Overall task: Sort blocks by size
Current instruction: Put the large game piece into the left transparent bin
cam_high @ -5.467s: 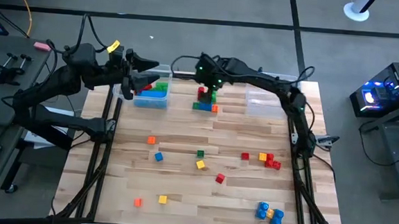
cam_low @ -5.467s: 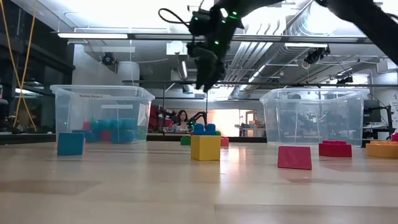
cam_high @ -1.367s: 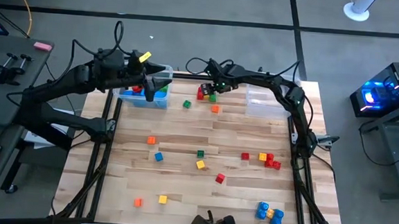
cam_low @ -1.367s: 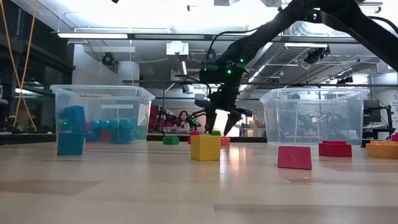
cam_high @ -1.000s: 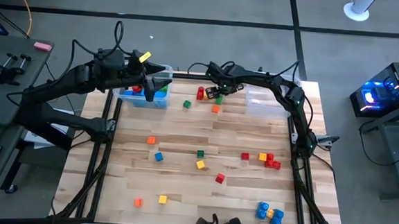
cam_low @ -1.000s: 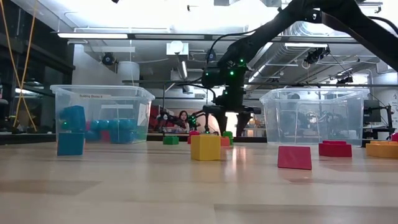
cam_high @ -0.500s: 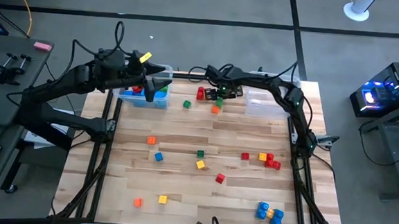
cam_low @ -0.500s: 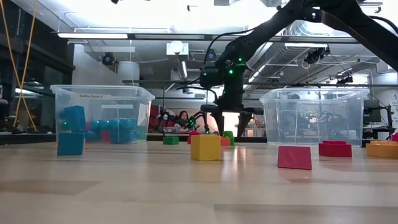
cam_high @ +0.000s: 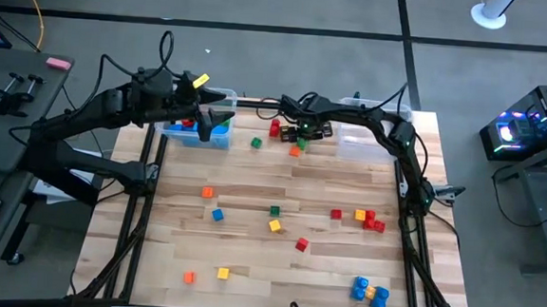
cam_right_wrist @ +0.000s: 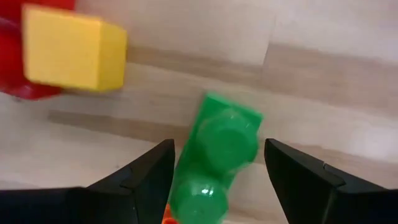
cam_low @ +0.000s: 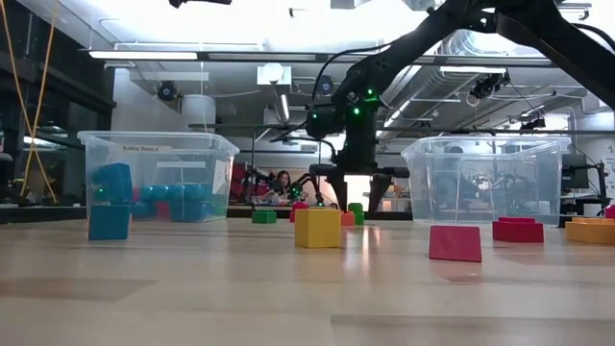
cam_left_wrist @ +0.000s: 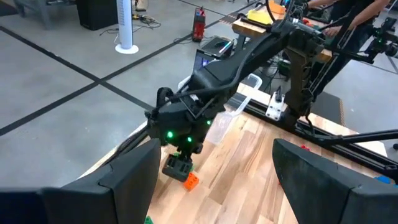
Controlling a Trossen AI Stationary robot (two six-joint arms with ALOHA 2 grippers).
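My right gripper (cam_high: 303, 133) hangs open, pointing down, over a green oblong two-stud brick (cam_right_wrist: 219, 152) lying on the table at the far middle (cam_high: 301, 142). Its fingers stand on either side of the brick without touching it. A yellow cube (cam_right_wrist: 71, 50) sits on a red brick (cam_right_wrist: 25, 84) just beside it, and an orange cube (cam_high: 295, 151) lies close by. My left gripper (cam_high: 216, 121) is open and empty over the left clear bin (cam_high: 196, 137), which holds blue, red and green blocks.
An empty clear bin (cam_high: 365, 140) stands at the far right. A green cube (cam_high: 255, 143) lies near the left bin. Several small cubes are scattered over the table's middle (cam_high: 274, 225), red and yellow ones at the right (cam_high: 369, 219), and a blue cluster at the near right (cam_high: 370, 293).
My right gripper has gone well down and slightly toward the table's right edge, settling open over the green brick. The blocks at the far middle have been rearranged, and the blue one there is gone; the other scattered blocks have stayed where they were.
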